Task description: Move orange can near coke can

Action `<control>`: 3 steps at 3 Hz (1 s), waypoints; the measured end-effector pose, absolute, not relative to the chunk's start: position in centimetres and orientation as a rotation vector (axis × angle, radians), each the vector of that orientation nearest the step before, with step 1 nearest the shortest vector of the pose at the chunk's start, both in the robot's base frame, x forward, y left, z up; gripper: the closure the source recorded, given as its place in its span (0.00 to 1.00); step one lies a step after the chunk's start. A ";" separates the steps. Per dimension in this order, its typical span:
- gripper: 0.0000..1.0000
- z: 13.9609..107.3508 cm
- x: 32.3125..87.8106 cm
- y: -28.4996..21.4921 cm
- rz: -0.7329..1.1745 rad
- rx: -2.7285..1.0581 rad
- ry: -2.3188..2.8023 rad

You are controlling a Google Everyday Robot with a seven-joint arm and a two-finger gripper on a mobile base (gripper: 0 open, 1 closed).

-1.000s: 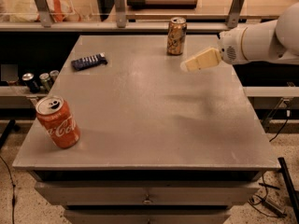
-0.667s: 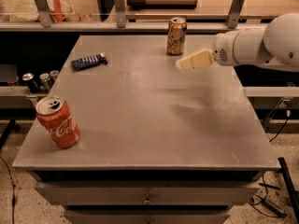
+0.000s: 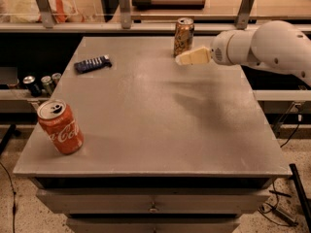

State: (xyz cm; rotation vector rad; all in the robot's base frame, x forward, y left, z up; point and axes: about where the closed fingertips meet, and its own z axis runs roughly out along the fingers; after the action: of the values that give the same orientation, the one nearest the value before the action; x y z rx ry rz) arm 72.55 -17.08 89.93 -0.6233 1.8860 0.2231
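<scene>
Camera view, looking down over a grey table (image 3: 155, 130) that fills most of the scene, with a drawer front (image 3: 153, 200) below its near edge. A white arm (image 3: 272, 47) reaches in from the right, above the table's far right part, and casts a soft shadow on the surface beneath it.

The coke can (image 3: 60, 127) stands at the near left corner, tilted slightly, its red side and white script facing forward and its silver top in view. The orange can (image 3: 183, 35) stands upright at the far edge of the table, a little right of centre, well apart from the coke can and diagonally across from it.

The cream-coloured gripper (image 3: 187, 58) points left at the end of the arm, raised above the table, with its tip just in front of the orange can's lower part. Whether it touches the can cannot be told, but the gripper is set wide; it holds nothing that can be seen.

A flat dark blue object (image 3: 92, 63) lies on the far left part of the table, apart from both cans. Three small dark cans (image 3: 41, 84) stand on a lower shelf to the left of the table.
</scene>
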 end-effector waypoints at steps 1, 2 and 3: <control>0.00 89.7 74.6 -16.3 0.183 -0.609 1.896; 0.00 89.2 76.6 -15.2 0.167 -0.603 1.912; 0.00 88.8 78.1 -14.3 0.181 -0.605 1.919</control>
State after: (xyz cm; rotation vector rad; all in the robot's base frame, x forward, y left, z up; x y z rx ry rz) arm 78.14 -14.33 88.83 -0.6054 1.9186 0.1808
